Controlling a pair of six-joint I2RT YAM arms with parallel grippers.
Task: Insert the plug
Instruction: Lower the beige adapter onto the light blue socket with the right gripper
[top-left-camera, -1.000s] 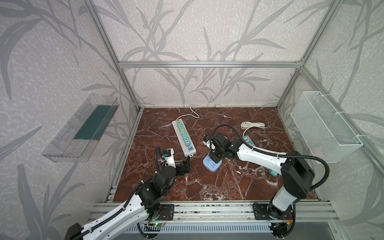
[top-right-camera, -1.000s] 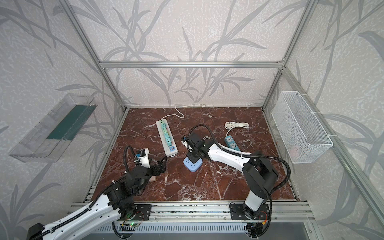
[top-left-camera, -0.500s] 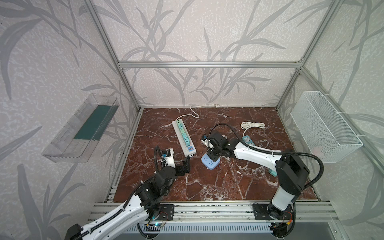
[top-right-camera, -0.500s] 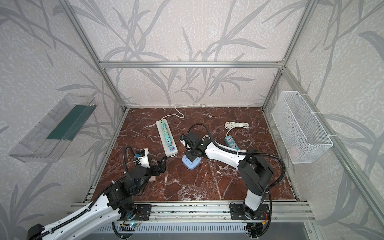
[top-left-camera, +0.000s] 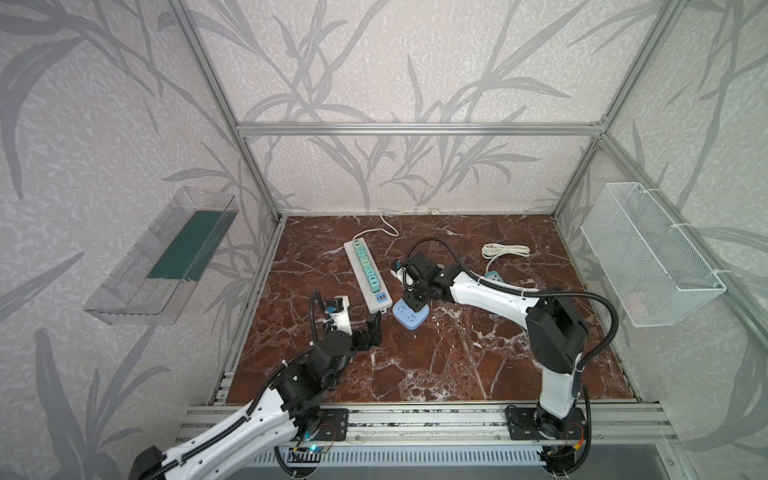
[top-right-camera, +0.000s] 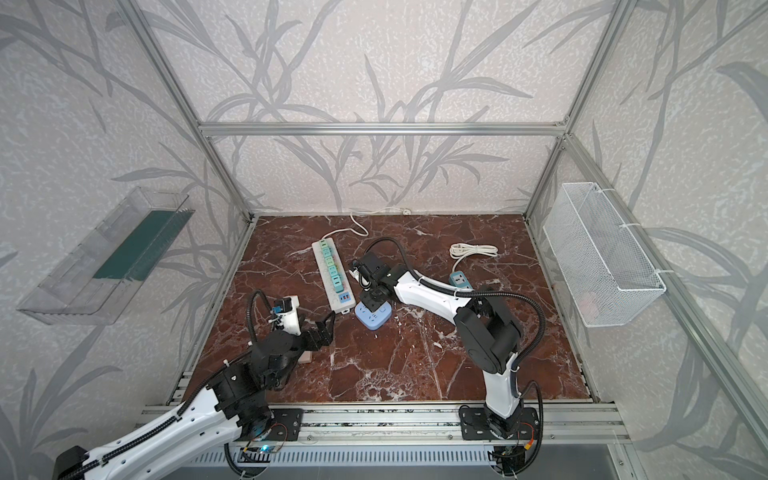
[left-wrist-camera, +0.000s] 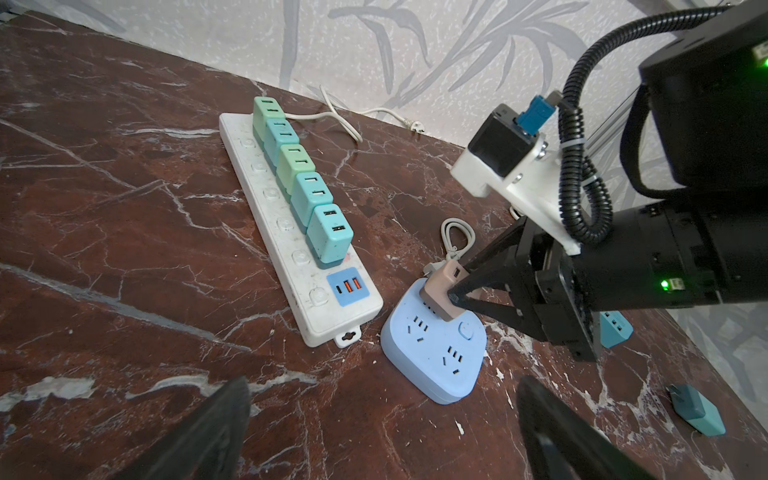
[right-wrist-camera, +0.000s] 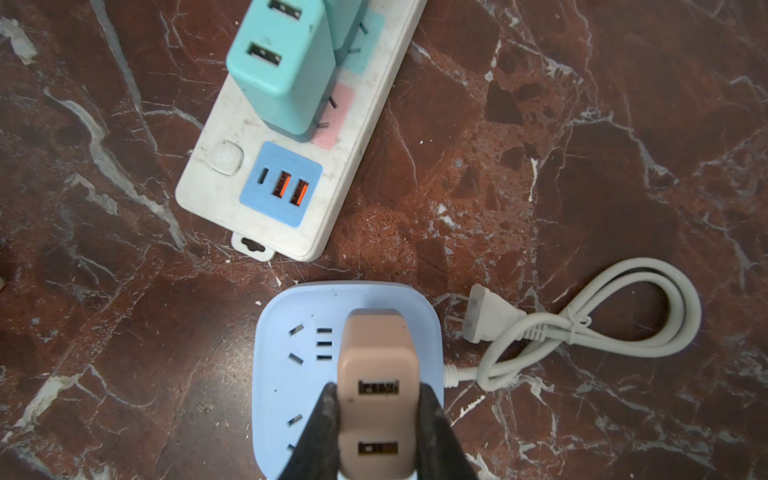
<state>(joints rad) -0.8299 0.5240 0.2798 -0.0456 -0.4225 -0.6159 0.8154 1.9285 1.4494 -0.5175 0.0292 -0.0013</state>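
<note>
My right gripper (right-wrist-camera: 377, 395) is shut on the plug (right-wrist-camera: 376, 374), a tan block with two USB ports. The plug stands a little tilted on the far corner of the blue socket block (right-wrist-camera: 291, 374), and its prongs are hidden. In the left wrist view the plug (left-wrist-camera: 438, 282) rests on the block (left-wrist-camera: 436, 353) between the right gripper's (left-wrist-camera: 457, 286) black fingers. In both top views the right gripper (top-left-camera: 415, 297) (top-right-camera: 372, 299) covers the block's (top-left-camera: 411, 318) (top-right-camera: 374, 320) far part. My left gripper (top-left-camera: 376, 326) (top-right-camera: 328, 326) (left-wrist-camera: 382, 384) hovers open and empty in front of the block.
A white power strip (top-left-camera: 365, 274) (left-wrist-camera: 282, 249) carrying several teal adapters lies just left of the blue block. The block's white cord (right-wrist-camera: 582, 328) lies coiled beside it. A teal socket (top-left-camera: 492, 276), a white cable coil (top-left-camera: 505, 250) and a loose teal adapter (left-wrist-camera: 698, 409) lie to the right.
My right gripper has shifted left and slightly away with the plug, and the blue socket block has slid along with it toward the power strip. The left arm has not moved.
</note>
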